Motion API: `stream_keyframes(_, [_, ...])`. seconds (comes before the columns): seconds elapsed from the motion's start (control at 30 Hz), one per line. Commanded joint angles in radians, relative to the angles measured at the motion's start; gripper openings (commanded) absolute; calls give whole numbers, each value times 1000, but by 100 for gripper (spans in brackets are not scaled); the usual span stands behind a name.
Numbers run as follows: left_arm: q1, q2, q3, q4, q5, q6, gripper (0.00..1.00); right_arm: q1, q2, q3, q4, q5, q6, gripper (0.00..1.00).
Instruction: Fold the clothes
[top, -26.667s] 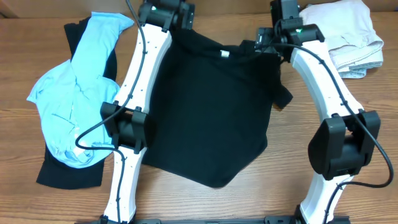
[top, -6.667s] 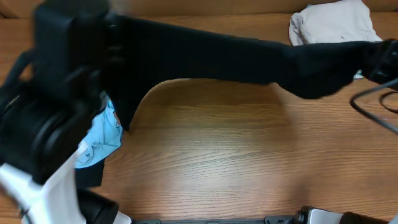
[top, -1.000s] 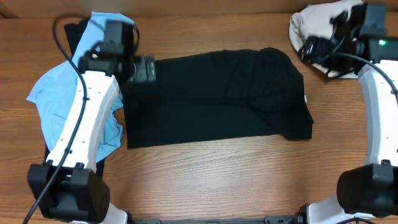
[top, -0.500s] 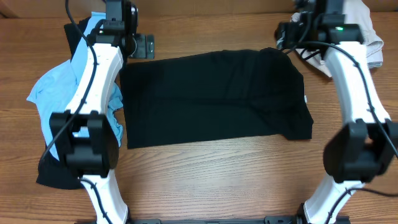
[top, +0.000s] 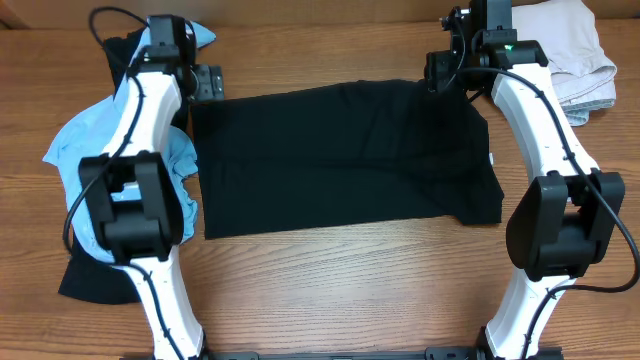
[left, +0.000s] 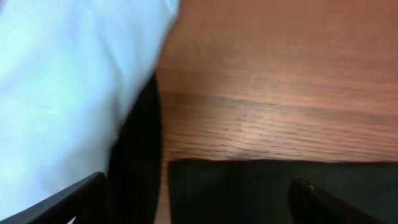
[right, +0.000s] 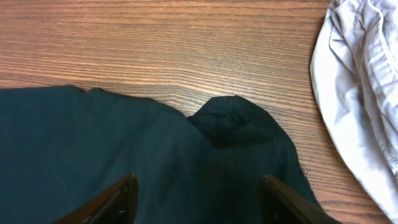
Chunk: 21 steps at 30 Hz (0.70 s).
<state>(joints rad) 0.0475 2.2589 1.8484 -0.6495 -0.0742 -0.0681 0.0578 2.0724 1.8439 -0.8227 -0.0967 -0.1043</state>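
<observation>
A black garment (top: 340, 155) lies folded flat as a wide rectangle in the middle of the table. My left gripper (top: 208, 83) is open and empty just above its top left corner; the left wrist view shows that corner (left: 261, 193) between my spread fingers (left: 193, 202). My right gripper (top: 447, 72) is open and empty over the top right corner, where the fabric bunches into a small hump (right: 233, 121). The right wrist view shows the black cloth (right: 124, 155) under my spread fingers (right: 196, 199).
A light blue garment (top: 95, 150) lies on another black garment (top: 100, 270) at the left, also showing in the left wrist view (left: 62, 81). A white folded garment (top: 560, 50) sits at the back right, and shows in the right wrist view (right: 360, 93).
Both grippers let go of the black garment and it lies flat. In the last second the left arm swung back to the top left corner and the right arm moved left to the top right corner.
</observation>
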Motion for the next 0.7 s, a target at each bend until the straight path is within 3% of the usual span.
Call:
stream_keyframes(0.0, [-5, 60, 14, 20, 10, 0, 91, 0, 6, 10, 0, 6, 8, 63])
stream_keyframes(0.13, [-5, 76, 14, 27, 16, -10, 81, 6, 6, 10, -1, 6, 7, 62])
stream_keyframes(0.67, [-17, 77, 11, 48, 23, -52, 66, 15, 6, 10, 16, 6, 2, 61])
